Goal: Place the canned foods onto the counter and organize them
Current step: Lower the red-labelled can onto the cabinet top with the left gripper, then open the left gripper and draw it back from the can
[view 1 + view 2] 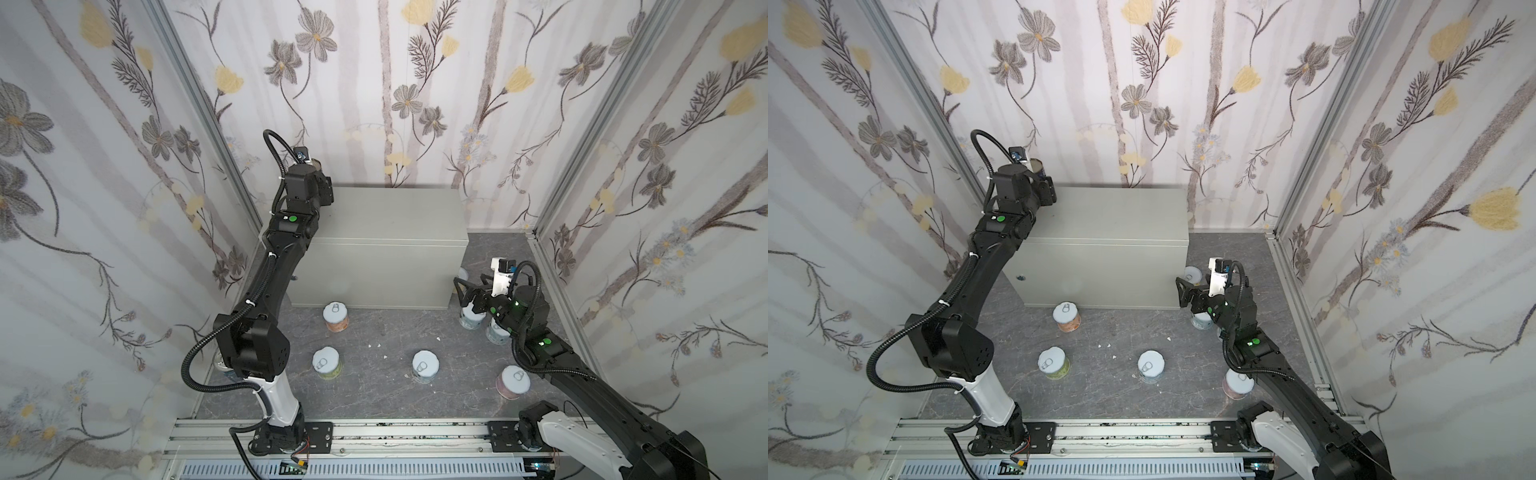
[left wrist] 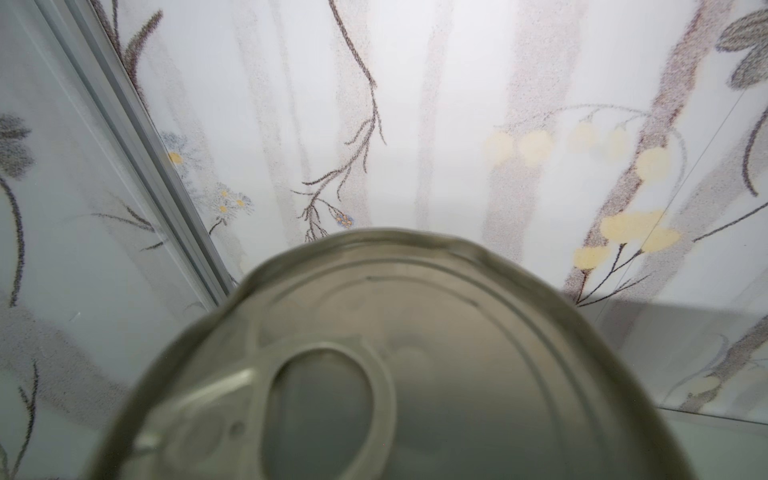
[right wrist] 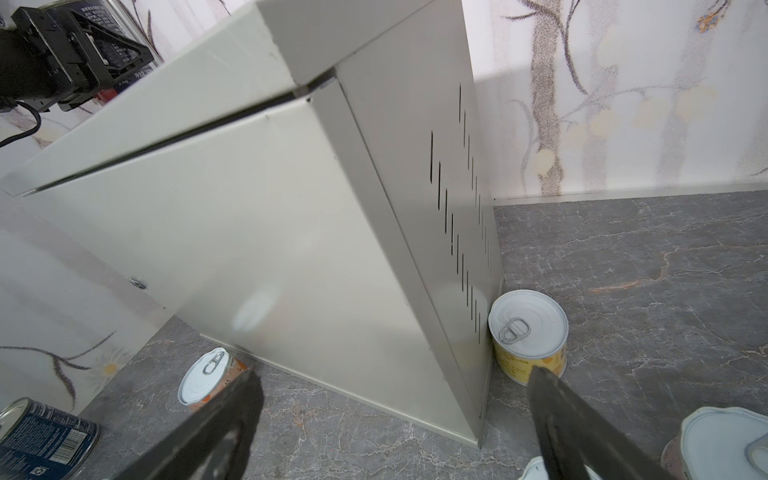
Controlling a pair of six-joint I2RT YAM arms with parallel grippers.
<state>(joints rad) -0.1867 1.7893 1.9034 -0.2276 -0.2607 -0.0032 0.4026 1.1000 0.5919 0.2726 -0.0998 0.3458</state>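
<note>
The left gripper [image 1: 319,176] pinches the tall can [image 1: 1039,165] at the bench's [image 1: 386,212] far left corner. It should seat the base flat, clear of the edge, before releasing. The right gripper [image 3: 395,419] hovers beside the bench, fingers [image 3: 216,428] spread.

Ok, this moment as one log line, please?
left gripper: shut on tall blue can | at counter far-left corner | right gripper: open, empty

The grey box [image 1: 386,216] is smooth painted sheet metal with a soft sheen; the table [image 1: 374,386] looks like matt, dark veined stone; the tall can [image 2: 457,374] has a dull bare-metal lid; the yellow can [image 3: 528,324] has a glossy pale lid; the walls [image 1: 415,83] look matt and printed.
</note>
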